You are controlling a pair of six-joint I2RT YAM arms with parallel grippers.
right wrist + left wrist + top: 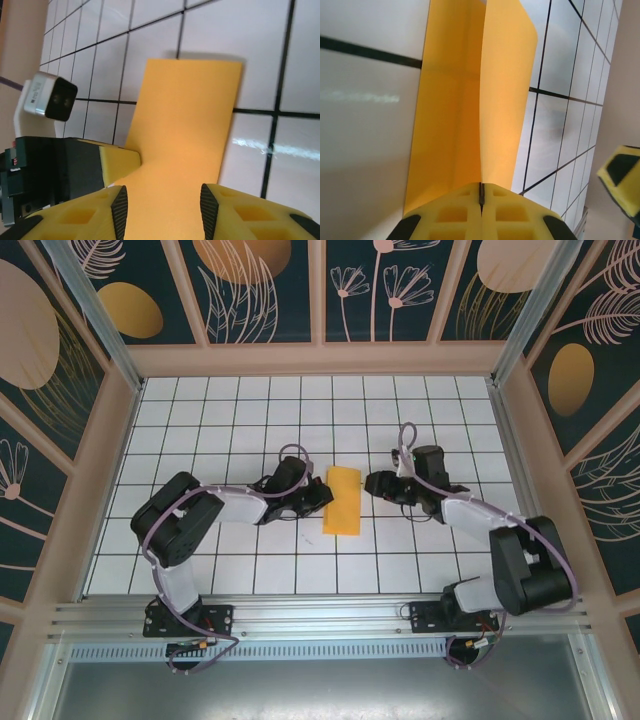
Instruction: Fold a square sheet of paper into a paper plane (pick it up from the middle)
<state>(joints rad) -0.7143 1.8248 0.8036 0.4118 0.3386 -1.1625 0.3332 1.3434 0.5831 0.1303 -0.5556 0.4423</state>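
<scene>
The square sheet of paper (342, 500) is orange-yellow and lies folded in half as a tall rectangle at the table's middle; it does not have a paper plane's shape. My left gripper (322, 496) is at its left edge. In the left wrist view, that gripper (481, 187) is shut on the edge of the sheet (455, 110), whose upper layer stands up along a crease. My right gripper (372, 484) is at the sheet's right side. The right wrist view shows this gripper (162, 205) open, with the sheet (185, 115) running between its spread fingers.
White tiles with black grid lines cover the table (250, 410). Wooden-framed walls with leaf and oval prints (130, 310) enclose it on three sides. A metal rail (320, 615) runs along the near edge, between the arm bases. The left gripper's finger (120, 160) lies close to the right gripper's jaws.
</scene>
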